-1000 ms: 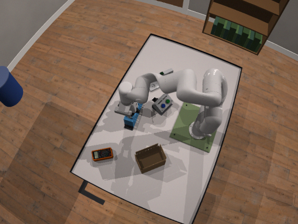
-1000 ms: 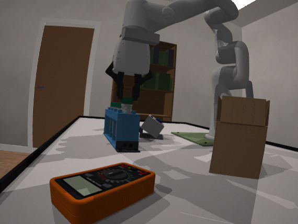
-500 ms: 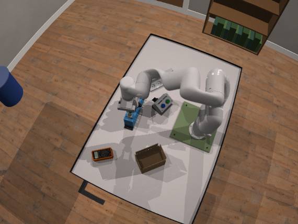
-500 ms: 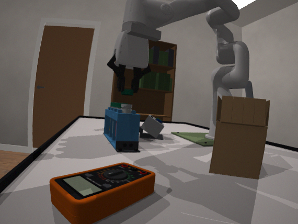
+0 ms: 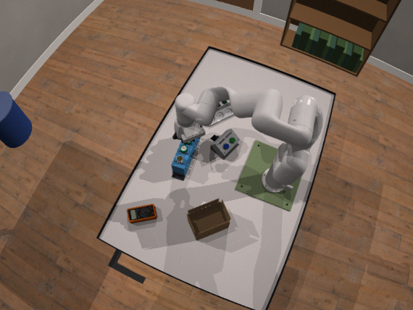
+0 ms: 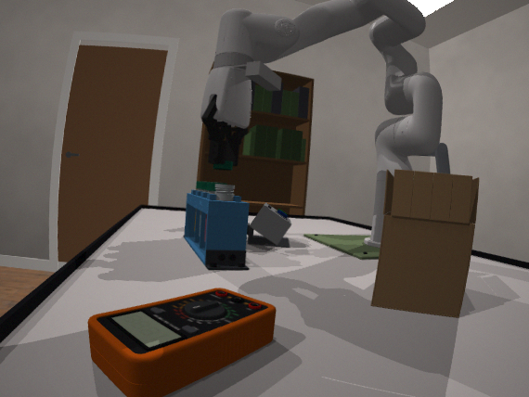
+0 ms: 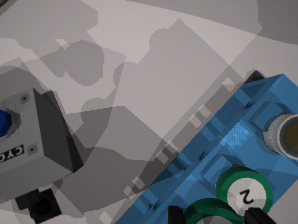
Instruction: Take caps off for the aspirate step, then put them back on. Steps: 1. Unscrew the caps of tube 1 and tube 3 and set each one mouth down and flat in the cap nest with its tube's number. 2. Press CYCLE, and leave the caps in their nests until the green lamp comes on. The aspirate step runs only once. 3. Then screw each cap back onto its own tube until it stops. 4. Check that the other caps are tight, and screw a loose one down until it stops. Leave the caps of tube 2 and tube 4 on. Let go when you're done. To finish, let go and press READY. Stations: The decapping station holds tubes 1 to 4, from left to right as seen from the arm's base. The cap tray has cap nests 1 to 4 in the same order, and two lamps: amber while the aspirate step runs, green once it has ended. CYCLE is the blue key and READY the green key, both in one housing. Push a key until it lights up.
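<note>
The blue decapping station (image 5: 184, 157) stands on the table and also shows in the exterior view (image 6: 217, 225). Its nearest tube (image 6: 225, 190) stands open without a cap; it also shows in the wrist view (image 7: 285, 135). Beside it, the green cap marked 2 (image 7: 244, 192) sits on its tube. My gripper (image 6: 224, 160) hangs above the station's far tubes, shut on a green cap (image 7: 214, 214) held clear of the tubes; its number is hidden. The grey key housing (image 5: 225, 142) carries the blue key (image 5: 226, 146) and green key (image 5: 232, 139). The cap tray (image 5: 221, 113) is mostly hidden under my arm.
An orange multimeter (image 6: 181, 329) lies near the table's front edge. An open cardboard box (image 6: 424, 241) stands to the right. The green base plate (image 5: 268, 174) holds my arm's base. A small black block (image 7: 40, 205) sits beside the key housing.
</note>
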You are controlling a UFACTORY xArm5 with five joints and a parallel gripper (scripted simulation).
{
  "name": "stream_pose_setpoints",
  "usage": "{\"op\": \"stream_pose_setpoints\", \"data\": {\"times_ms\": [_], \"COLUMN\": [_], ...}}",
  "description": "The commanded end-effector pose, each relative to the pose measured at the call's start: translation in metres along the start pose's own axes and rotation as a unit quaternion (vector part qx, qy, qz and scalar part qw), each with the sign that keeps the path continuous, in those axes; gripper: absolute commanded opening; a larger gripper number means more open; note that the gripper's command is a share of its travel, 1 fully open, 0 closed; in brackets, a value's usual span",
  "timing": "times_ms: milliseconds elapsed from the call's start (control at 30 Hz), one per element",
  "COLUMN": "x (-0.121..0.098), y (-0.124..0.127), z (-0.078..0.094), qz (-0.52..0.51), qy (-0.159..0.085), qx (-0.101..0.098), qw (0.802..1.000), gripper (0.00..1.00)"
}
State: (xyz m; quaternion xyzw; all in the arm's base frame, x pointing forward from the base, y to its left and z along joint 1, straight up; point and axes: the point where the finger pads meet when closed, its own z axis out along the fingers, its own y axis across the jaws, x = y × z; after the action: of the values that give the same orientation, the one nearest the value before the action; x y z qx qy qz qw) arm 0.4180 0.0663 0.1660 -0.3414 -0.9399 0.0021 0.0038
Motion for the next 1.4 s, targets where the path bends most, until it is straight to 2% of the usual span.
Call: {"op": "stream_pose_setpoints", "data": {"times_ms": [0, 300, 367, 867, 933, 1067, 1367], "x": [-0.023, -0.058, -0.058, -0.122, -0.122, -0.142, -0.144], "y": [-0.026, -0.07, -0.07, -0.149, -0.149, -0.175, -0.177], "z": [-0.002, -0.002, -0.002, -0.001, -0.001, -0.001, -0.001], "qz": [-0.057, -0.057, -0.057, -0.057, -0.057, -0.057, -0.057], "qy": [-0.003, -0.003, -0.003, -0.003, -0.003, -0.003, -0.003], "qx": [-0.004, -0.003, -0.003, -0.003, -0.003, -0.003, -0.003], "qw": [0.998, 0.998, 0.998, 0.998, 0.998, 0.998, 0.998], "gripper": [0.0, 0.0, 0.0, 0.0, 0.0, 0.0, 0.0]}}
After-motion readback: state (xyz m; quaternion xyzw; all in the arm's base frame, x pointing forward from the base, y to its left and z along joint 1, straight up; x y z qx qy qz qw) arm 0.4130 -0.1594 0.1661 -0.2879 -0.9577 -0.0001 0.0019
